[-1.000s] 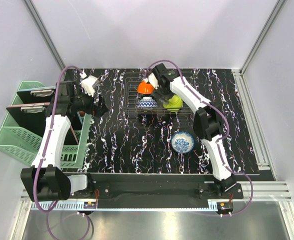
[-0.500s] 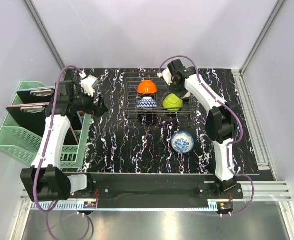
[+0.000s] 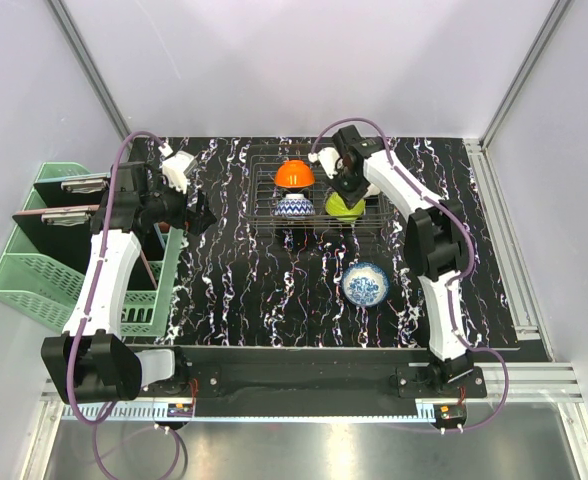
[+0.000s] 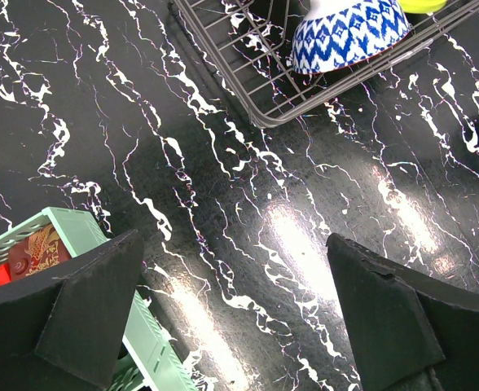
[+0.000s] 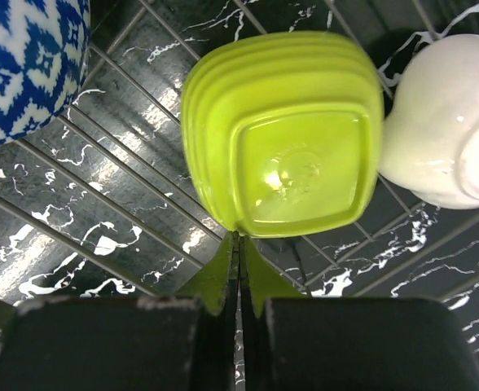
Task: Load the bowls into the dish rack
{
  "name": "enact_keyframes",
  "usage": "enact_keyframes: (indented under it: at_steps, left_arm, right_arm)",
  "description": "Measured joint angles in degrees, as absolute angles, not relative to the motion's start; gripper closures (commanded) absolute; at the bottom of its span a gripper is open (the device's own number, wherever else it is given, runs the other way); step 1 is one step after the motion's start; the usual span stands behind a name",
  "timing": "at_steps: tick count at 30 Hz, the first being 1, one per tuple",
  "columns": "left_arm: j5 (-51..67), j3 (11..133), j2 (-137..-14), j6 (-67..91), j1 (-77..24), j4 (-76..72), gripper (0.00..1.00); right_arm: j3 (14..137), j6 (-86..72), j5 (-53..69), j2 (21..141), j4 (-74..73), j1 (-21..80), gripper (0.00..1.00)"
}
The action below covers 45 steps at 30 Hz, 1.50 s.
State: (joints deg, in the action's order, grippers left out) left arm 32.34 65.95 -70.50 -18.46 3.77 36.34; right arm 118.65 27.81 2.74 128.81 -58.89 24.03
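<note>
Nearest to my bases, one blue-and-white bowl [image 3: 366, 284] sits mouth-up on the dark marbled surface [image 3: 234, 290], well apart from the dish rack [image 3: 266, 190]. As I judge it, that is the clearest job left.

Off to the left, my left claw [image 4: 233, 244] hangs released above bare surface, jaws spread wide and gripping nothing. Just beside it is the mint-green basket [image 4: 68, 224], and something red and patterned [image 4: 36, 248] lies inside. I cannot tell whether it is a bowl, but if it is, it needs loading too.

Farther back, the rack holds four bowls that I can see. A diamond-patterned blue bowl [image 3: 294, 207] is at its near edge and an orange bowl [image 3: 294, 174] sits behind it. A lime-green bowl [image 5: 284, 134] lies bottom-up on the wires, with a white bowl [image 5: 447, 130] touching or very near its side.

My right claw [image 5: 239, 248] is over the rack, clenched, its tips pressed together at the lime-green bowl's near edge with nothing between them. So I reckon most of the load is in, and at least one bowl remains to be fetched.
</note>
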Motion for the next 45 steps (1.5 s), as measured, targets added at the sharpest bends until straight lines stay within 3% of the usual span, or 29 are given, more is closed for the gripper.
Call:
enact_keyframes:
  at_steps: [8,28,33,39,45]
  left_arm:
    - [32.3,66.0,-70.5,-18.4,3.8,36.3,0.01]
    - [32.3,66.0,-70.5,-18.0,3.8,36.3,0.01]
    - [32.3,66.0,-70.5,-18.0,3.8,36.3,0.01]
    - [32.3,66.0,-70.5,-18.0,3.8,36.3,0.01]
    - [32.3,66.0,-70.5,-18.0,3.8,36.3,0.01]
  right_arm:
    - [120.0,28.1,2.6,131.5,-60.3,24.1,1.0]
    - [141.4,29.3,-4.2,145.9,-60.3,24.0,1.0]
    - [140.8,29.4,-4.4,146.0,-60.2,24.0,1.0]
    - [131.5,30.2,2.9,140.8,-61.9,24.0,1.0]
    - [133.5,30.2,8.9,139.3,-64.1,24.0,1.0]
